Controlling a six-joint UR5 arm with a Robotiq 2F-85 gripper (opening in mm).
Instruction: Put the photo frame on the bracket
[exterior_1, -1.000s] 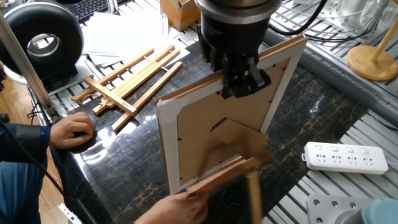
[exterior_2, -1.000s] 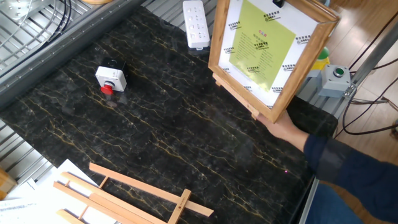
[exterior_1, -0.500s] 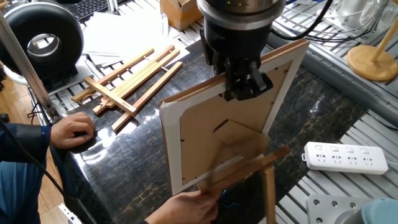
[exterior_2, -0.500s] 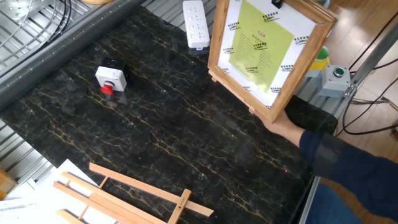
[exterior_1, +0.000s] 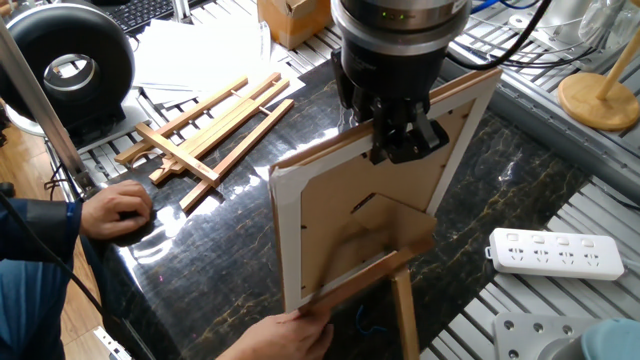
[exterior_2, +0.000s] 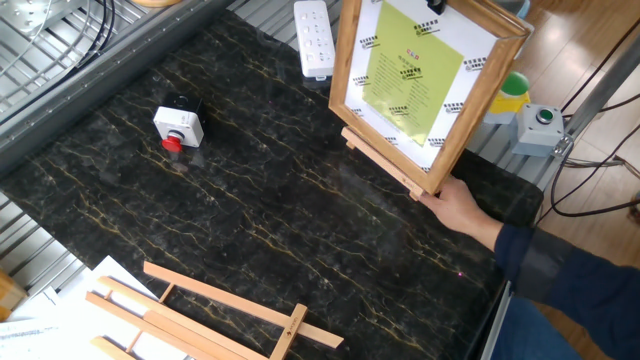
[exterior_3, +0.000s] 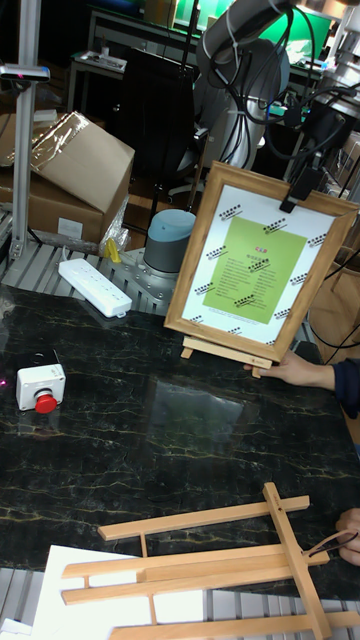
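Nearest the tall fixed view lies the big easel (exterior_3: 210, 570), flat on the dark table (exterior_2: 250, 200). Beyond it the bracket (exterior_3: 225, 355) props the photo frame (exterior_3: 262, 262), a person's hand (exterior_1: 285, 335) steadying the bracket's end. Up top, the gripper (exterior_1: 400, 140) is clamped on the frame's upper edge. Behind the frame lies a white power strip (exterior_3: 95, 285).

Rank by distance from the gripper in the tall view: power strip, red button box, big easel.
Gripper clamps the photo frame at its top edge.
1. Power strip, far left of frame.
2. Red button box, left edge.
3. Big easel, flat along the bottom.
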